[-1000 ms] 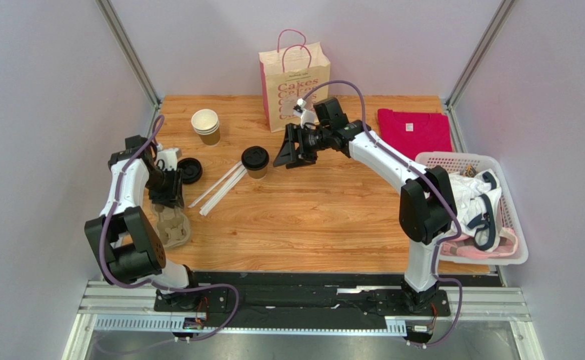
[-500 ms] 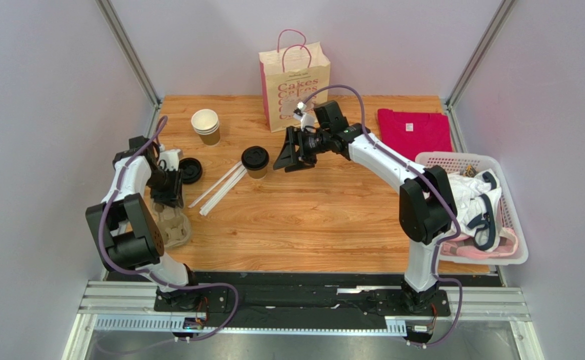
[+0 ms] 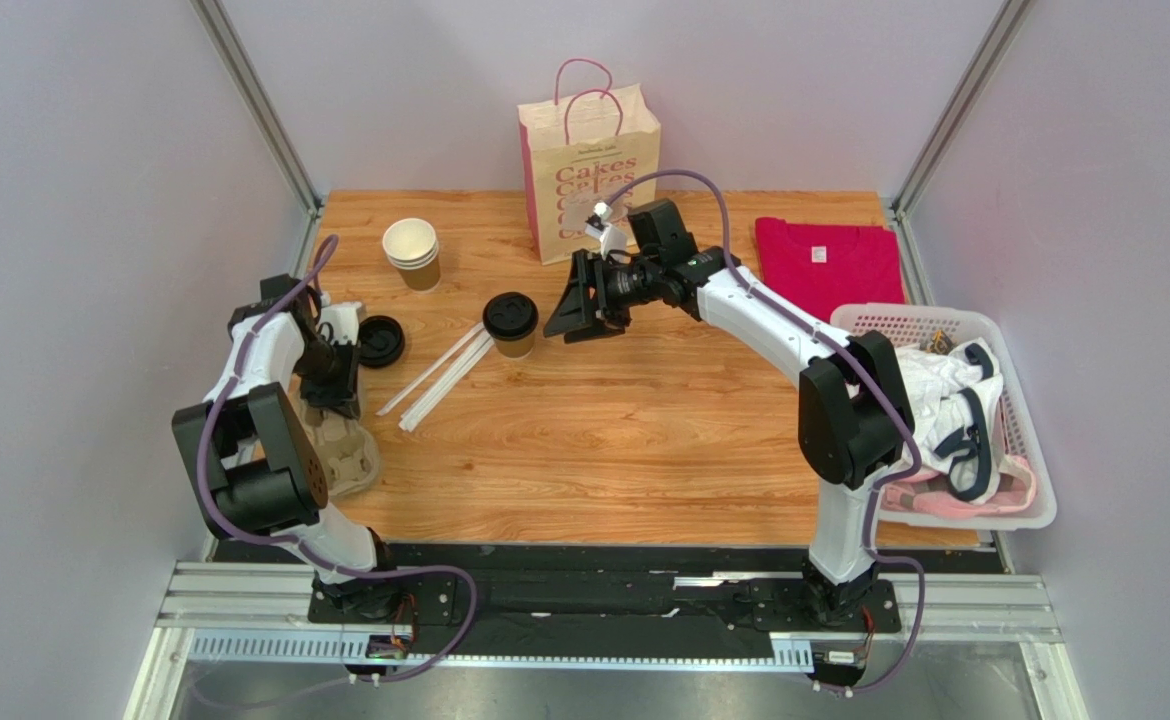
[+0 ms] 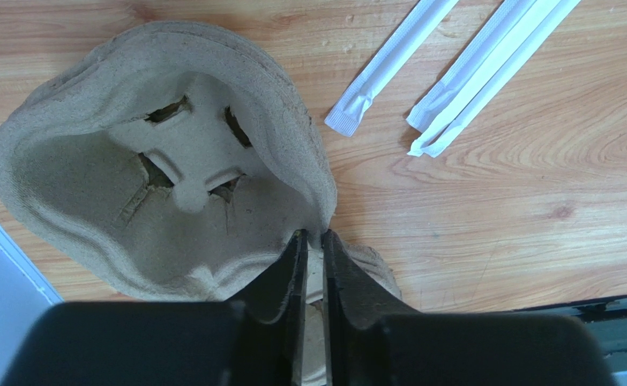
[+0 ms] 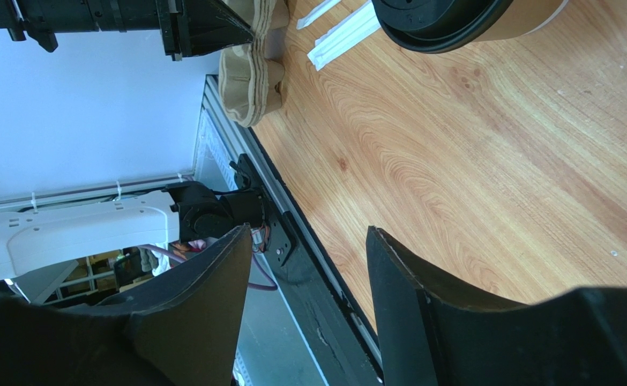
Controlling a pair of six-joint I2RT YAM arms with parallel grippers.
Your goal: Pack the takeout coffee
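Grab-the-cup step, my read: left gripper (image 4: 309, 236) pinches narrow on pulp carrier (image 4: 181, 173) rim at table's 8 o'clock; right gripper (image 3: 573, 309) gapes wide, empty; lidded coffee cup (image 3: 512, 321) just beside at its 9 o'clock; next probably needs straddle, close, lift.

I'm seeing only the lid and a sliver of the takeout coffee (image 5: 441, 22); the right wrist view's top edge is cutting off the rest. The left gripper (image 4: 311, 235) is covering the near side of the cup carrier (image 4: 91, 177), and I can see it's pinching it.
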